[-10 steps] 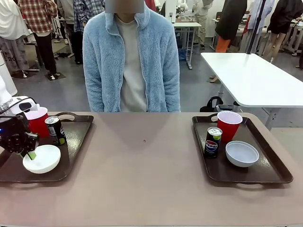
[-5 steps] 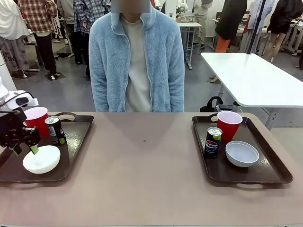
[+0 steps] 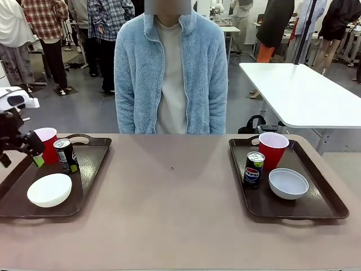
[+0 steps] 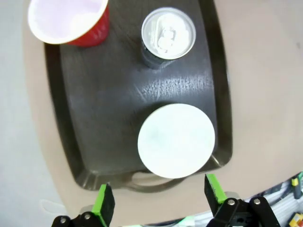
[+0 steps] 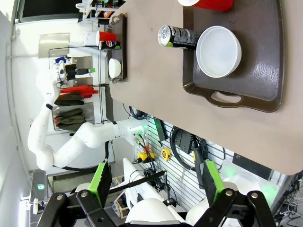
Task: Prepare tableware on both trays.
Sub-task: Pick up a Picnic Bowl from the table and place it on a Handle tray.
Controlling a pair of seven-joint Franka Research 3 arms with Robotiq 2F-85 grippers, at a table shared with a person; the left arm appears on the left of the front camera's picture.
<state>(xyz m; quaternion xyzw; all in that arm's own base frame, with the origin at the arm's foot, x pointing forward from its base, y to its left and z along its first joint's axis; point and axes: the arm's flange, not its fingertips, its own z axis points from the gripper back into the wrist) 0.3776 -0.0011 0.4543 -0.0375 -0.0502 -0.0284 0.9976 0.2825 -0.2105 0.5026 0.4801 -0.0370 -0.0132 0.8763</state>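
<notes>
On the left tray point(image 3: 90, 169) stand a red cup point(image 3: 48, 144), a dark can point(image 3: 67, 155) and a white bowl point(image 3: 49, 189). My left gripper point(image 3: 21, 158) hangs open above the tray's left edge, holding nothing. Its wrist view looks straight down on the white bowl point(image 4: 176, 141), the can point(image 4: 168, 35) and the red cup point(image 4: 71, 21), with the left gripper point(image 4: 158, 196) spread wide. The right tray point(image 3: 327, 197) carries a red cup point(image 3: 273, 149), a can point(image 3: 253, 168) and a grey-blue bowl point(image 3: 288, 183). My right gripper point(image 5: 154, 177) is open, high above and off the table, far from that bowl point(image 5: 218, 51).
A person in a pale blue fleece point(image 3: 169, 73) stands at the table's far side, hands out of sight. The brown tabletop point(image 3: 169, 209) stretches bare between the trays. A white table point(image 3: 299, 90) and several people are farther back.
My left gripper has risen off the white bowl and drawn back to the left, leaving the bowl on the tray. The person has shifted slightly to the right.
</notes>
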